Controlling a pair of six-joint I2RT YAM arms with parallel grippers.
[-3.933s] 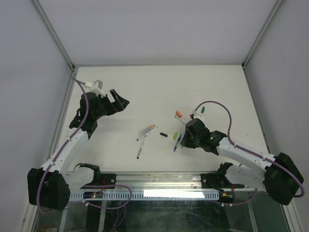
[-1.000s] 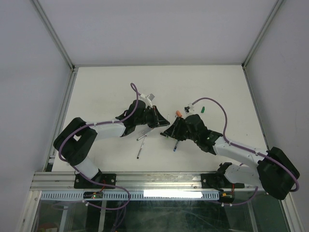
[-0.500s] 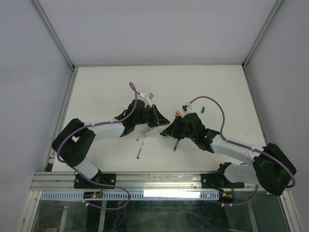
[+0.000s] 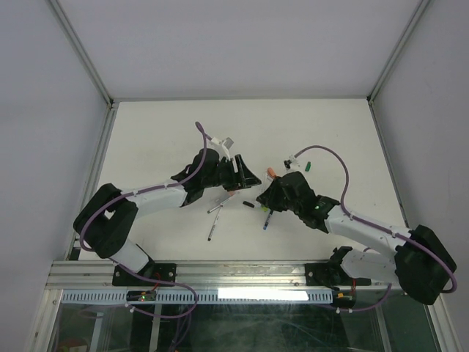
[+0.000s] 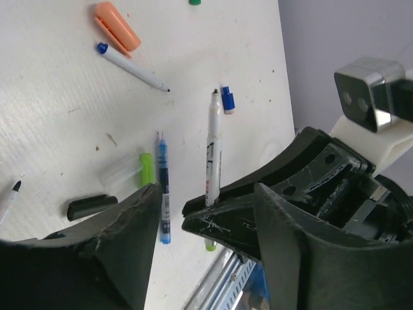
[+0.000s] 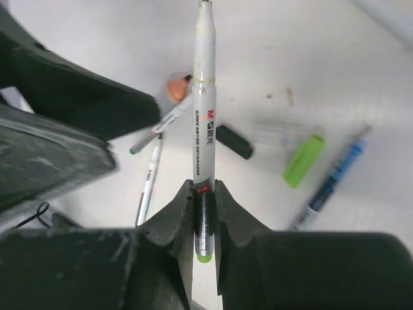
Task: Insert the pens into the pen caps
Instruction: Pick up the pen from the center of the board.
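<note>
My right gripper (image 6: 203, 216) is shut on a pen (image 6: 202, 123) with a white barrel and a light green end, held near that end, tip pointing away. In the left wrist view the same pen (image 5: 213, 145) stands between the spread fingers of my left gripper (image 5: 206, 194), which is open and does not touch it. From above, the left gripper (image 4: 248, 176) and right gripper (image 4: 262, 196) meet over the table's middle. An orange cap (image 5: 116, 26), blue cap (image 5: 228, 100), light green cap (image 6: 303, 160) and black cap (image 6: 233, 142) lie below.
Loose pens lie on the white table (image 4: 168, 139): a blue one (image 4: 267, 218), two grey ones (image 4: 218, 205) (image 4: 211, 231), and one with a blue end (image 5: 132, 66) beside the orange cap. A dark green cap (image 4: 308, 167) sits further right. Walls enclose the table.
The right gripper has shut on the green-ended pen and the left gripper has opened, letting go of it. Both arms stay close together at the table's middle.
</note>
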